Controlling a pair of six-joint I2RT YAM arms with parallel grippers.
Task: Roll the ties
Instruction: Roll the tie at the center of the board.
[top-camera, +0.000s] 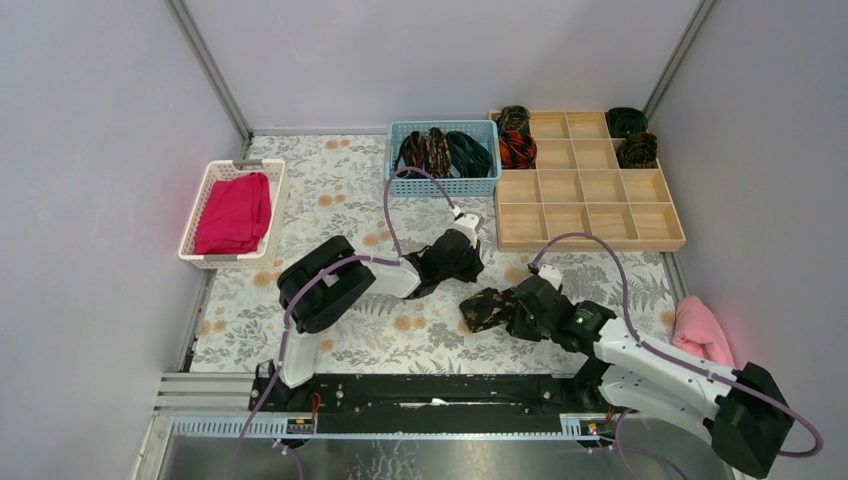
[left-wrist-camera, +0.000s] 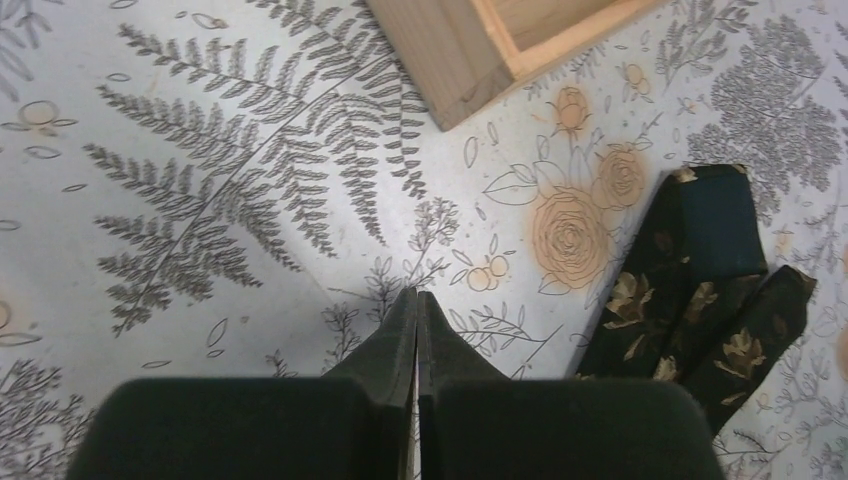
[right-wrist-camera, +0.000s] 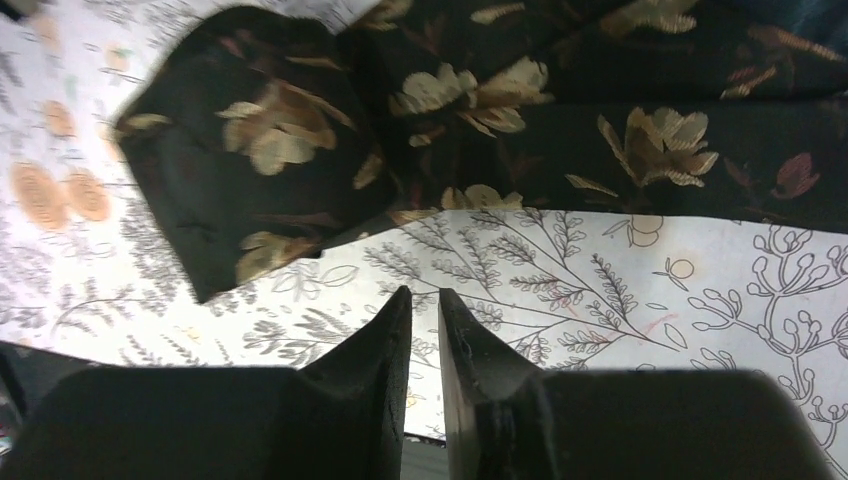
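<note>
- Right end effector (right-wrist-camera: 422, 293) hung low over the worktop (top-camera: 340, 200), its two fingers almost together, with only a slim gap between them and nothing caught in it.
- Left end effector (left-wrist-camera: 416, 293) had its fingers pressed flat together, and it was empty as well.
- Between the two arms lay the black tie (top-camera: 484, 310) with gold flecks, loosely folded on the worktop and not yet a coil, as far as I could see.
- From the right wrist, the tie ran crosswise just beyond the fingertips, its long axis square to the reach.
- From the left wrist, it sat off to the right, near but apart.
- I judged the right arm the nearer one for the next grab.
- Finished coils (top-camera: 517, 150) sat in the wooden tray (top-camera: 590, 225), and loose ties (top-camera: 440, 152) waited in the blue basket (top-camera: 445, 185).
</note>
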